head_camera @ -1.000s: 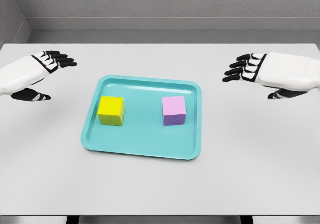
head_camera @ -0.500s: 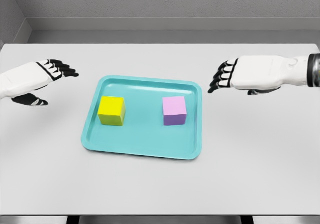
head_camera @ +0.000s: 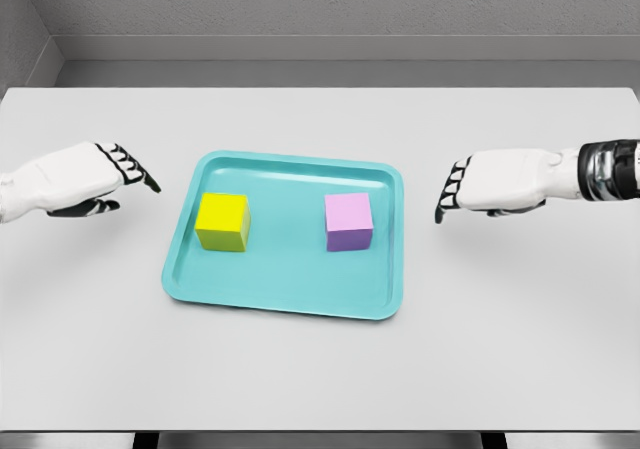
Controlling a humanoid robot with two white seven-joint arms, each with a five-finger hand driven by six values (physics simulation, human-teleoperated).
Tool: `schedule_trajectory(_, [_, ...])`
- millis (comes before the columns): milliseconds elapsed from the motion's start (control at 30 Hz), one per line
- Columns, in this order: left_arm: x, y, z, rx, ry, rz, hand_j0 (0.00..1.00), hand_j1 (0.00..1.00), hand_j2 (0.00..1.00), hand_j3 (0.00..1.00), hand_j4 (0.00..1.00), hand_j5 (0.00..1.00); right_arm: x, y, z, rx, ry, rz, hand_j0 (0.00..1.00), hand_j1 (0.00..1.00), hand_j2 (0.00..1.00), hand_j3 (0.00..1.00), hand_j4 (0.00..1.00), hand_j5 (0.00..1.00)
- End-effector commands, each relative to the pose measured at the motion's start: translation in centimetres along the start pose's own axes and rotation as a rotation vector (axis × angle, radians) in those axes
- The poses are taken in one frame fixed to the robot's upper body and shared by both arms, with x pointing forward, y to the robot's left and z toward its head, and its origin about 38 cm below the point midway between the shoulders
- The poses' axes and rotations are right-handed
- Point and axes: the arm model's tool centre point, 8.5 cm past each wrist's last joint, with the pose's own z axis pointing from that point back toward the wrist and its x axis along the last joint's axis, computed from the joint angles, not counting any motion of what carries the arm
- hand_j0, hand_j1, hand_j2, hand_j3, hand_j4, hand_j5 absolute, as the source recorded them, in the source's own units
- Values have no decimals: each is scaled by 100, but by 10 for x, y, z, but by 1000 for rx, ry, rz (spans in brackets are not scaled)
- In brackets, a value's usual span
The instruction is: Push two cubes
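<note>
A yellow cube (head_camera: 223, 221) sits on the left half of a teal tray (head_camera: 290, 284), and a pink cube with a purple front face (head_camera: 348, 221) sits on the right half. My left hand (head_camera: 128, 172) hovers over the table left of the tray, fingers angled downward and holding nothing, a short gap from the tray's rim. On the other side my right hand (head_camera: 452, 190) hangs just outside the tray's right edge, fingers extended and angled downward, empty. Neither hand touches a cube.
The tray lies in the middle of a grey table (head_camera: 320, 369). A grey wall (head_camera: 320, 9) runs behind the table's far edge.
Both hands have turned edge-on and dropped lower, each moving inward toward the tray. The right hand travelled further left. The cubes and the tray have not moved.
</note>
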Motion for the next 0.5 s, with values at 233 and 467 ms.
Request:
schedule_trajectory(233, [8,-7,-6,-26,-24,-5,68,68,68,68,68,68,-6,-1,-29,-7,-7,-19,64,64,64,64,64,64])
schedule_trajectory(467, [11,-8,-7,-31,-33,-6,68,68,68,68,68,68,-3,0,-38,-4,-21,-19,64,64,64,64,64,64])
